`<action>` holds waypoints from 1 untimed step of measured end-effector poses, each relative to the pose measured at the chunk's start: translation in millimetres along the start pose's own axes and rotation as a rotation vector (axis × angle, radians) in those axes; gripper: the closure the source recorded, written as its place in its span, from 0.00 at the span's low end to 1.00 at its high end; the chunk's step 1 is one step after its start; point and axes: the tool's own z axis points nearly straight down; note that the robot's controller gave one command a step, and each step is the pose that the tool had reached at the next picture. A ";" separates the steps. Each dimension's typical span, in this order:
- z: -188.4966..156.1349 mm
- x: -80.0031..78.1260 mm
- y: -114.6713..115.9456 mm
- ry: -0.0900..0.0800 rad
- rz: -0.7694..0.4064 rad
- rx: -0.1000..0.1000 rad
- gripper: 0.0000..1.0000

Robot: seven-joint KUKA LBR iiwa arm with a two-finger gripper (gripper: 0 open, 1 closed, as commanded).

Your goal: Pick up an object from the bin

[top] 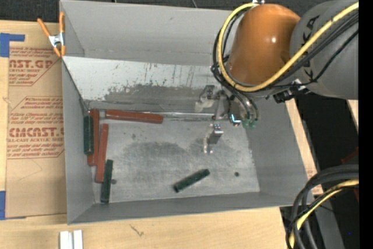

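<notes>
Gripper point(213, 138) above bare bin floor point(157, 151); can't tell jaws' state. I'd centre over the dark green stick point(192, 180) near the jaws, straddling its width

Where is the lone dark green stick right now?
In the camera view, the dark green stick lies slanted on the bin floor toward the lower edge, below the gripper, well right of the sticks heaped along the left wall.

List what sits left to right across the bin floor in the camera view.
green stick at left wall → long red stick → loose green stick → pincer. I left out the other red and green sticks bunched at the left, since they overlap.
</notes>
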 end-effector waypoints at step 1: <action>-4.6 -1.5 0.0 -0.008 0.000 0.000 0.00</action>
